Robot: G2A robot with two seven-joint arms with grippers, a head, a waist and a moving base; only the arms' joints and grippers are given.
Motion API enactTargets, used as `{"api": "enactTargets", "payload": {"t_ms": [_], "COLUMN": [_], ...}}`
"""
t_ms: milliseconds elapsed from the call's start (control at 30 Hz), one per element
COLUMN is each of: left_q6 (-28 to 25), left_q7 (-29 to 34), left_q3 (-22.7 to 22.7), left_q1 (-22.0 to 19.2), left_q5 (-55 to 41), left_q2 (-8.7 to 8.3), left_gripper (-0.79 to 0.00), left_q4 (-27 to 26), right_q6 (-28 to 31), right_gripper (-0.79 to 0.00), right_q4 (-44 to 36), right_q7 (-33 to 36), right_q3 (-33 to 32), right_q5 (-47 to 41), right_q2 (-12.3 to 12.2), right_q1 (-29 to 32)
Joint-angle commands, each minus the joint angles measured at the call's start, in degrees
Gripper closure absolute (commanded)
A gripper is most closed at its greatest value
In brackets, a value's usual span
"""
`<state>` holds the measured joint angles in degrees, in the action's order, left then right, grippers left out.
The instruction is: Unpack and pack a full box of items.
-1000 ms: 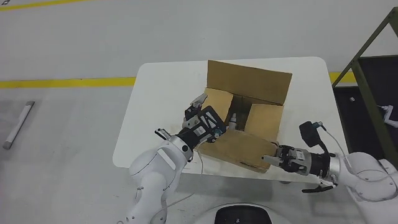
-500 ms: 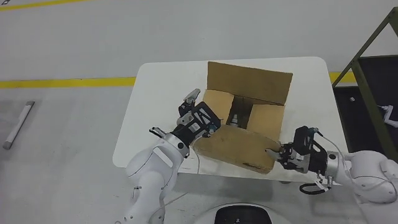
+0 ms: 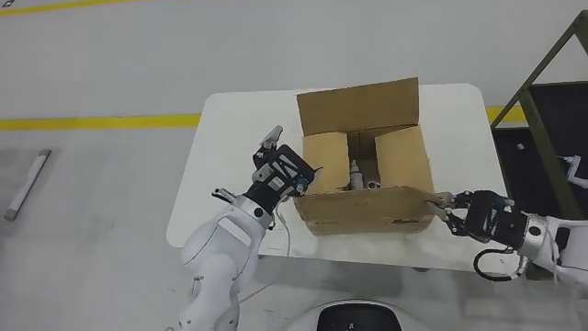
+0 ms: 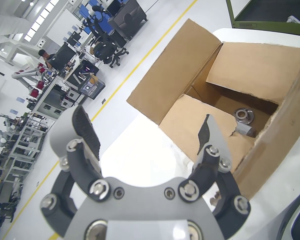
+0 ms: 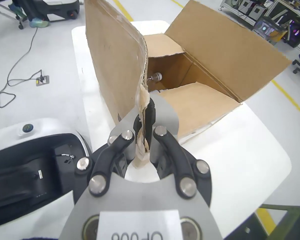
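Note:
An open cardboard box (image 3: pixel 367 211) stands on the white table (image 3: pixel 230 147), its flaps spread. Inside lie metal parts (image 3: pixel 354 176), among them a round flanged piece (image 4: pixel 243 115) and a small cylinder (image 5: pixel 157 76). My right gripper (image 5: pixel 143 116) is shut on the torn corner of the box's near flap (image 5: pixel 115 58), at the box's front right corner (image 3: pixel 439 204). My left gripper (image 4: pixel 145 133) is open, beside the box's left side (image 3: pixel 276 152), holding nothing.
A dark green cart frame (image 3: pixel 551 101) stands to the right of the table. Yellow floor lines (image 3: pixel 92 121) run behind and beside it. The table's left part is bare.
The box has swung round and now sits square to the table's front edge. My right gripper moved right with the flap corner. My left gripper drew back leftward.

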<state>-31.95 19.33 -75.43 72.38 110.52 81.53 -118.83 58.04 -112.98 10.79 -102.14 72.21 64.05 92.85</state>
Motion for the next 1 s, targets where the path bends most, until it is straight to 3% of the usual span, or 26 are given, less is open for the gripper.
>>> {"api": "enactTargets", "payload": {"t_ms": [0,67,100,167,200,233,300,500,533,600,733,767,800,833,967], "left_q6": [0.01,-0.4,-0.62,-0.8,-0.67,-0.59,-0.32,0.4,0.62,0.81,0.95,0.93,0.95,0.95,0.99], "left_q7": [0.69,1.2,1.41,1.51,1.43,1.34,1.23,0.65,0.36,-0.04,-0.03,0.05,0.14,0.19,0.34], "left_q3": [0.18,0.33,0.38,0.45,0.52,0.65,0.95,1.19,1.26,1.46,1.69,1.65,1.59,1.54,1.22], "left_q1": [0.15,0.26,0.32,0.33,0.31,0.3,0.27,0.62,0.79,0.93,0.65,0.59,0.56,0.57,0.8], "left_q5": [-0.06,-0.04,0.0,-0.02,0.11,0.26,0.42,0.48,0.67,0.81,0.6,0.49,0.43,0.37,0.24], "left_q2": [-0.09,-0.21,-0.28,-0.4,-0.45,-0.5,-0.59,-0.67,-0.74,-0.84,-1.0,-1.05,-1.09,-1.15,-1.37], "left_gripper": [-0.785,-0.785,-0.785,-0.785,-0.785,-0.785,-0.785,-0.785,-0.785,-0.785,-0.785,-0.785,-0.785,-0.785,-0.785], "left_q4": [-0.12,-0.33,-0.39,-0.62,-0.71,-0.7,-0.69,-0.6,-0.57,-0.51,-0.57,-0.59,-0.62,-0.66,-0.86], "right_q6": [-0.04,-0.04,-0.04,-0.04,-0.04,-0.04,-0.04,-0.04,-0.04,-0.04,-0.04,-0.04,-0.04,-0.04,-0.04], "right_gripper": [0.0,-0.04,-0.194,-0.376,-0.754,-0.782,-0.785,-0.782,-0.585,-0.382,-0.372,-0.339,-0.231,-0.185,-0.191], "right_q4": [0.12,0.11,0.97,1.19,1.63,1.93,3.18,2.55,2.57,1.94,0.93,1.18,1.38,1.2,0.32], "right_q7": [-5.58,-9.91,-11.98,-14.6,-15.64,-17.04,-19.49,-17.91,-17.37,-15.76,-16.04,-17.02,-17.71,-17.56,-17.77], "right_q3": [0.36,0.64,0.77,1.42,1.52,0.93,0.54,1.97,2.5,4.04,5.87,5.98,6.38,6.83,8.82], "right_q5": [3.51,6.77,7.35,8.92,9.15,8.73,5.49,-0.01,-1.13,-1.29,-1.9,-2.57,-3.21,-2.97,-1.73], "right_q2": [-0.21,-0.51,-0.6,-1.0,-1.28,-1.54,-1.94,-4.65,-5.11,-6.13,-8.0,-8.35,-8.72,-9.2,-11.32], "right_q1": [1.17,2.04,2.55,3.25,3.58,3.45,3.73,4.54,4.44,4.04,3.36,3.4,3.67,3.95,5.53]}}
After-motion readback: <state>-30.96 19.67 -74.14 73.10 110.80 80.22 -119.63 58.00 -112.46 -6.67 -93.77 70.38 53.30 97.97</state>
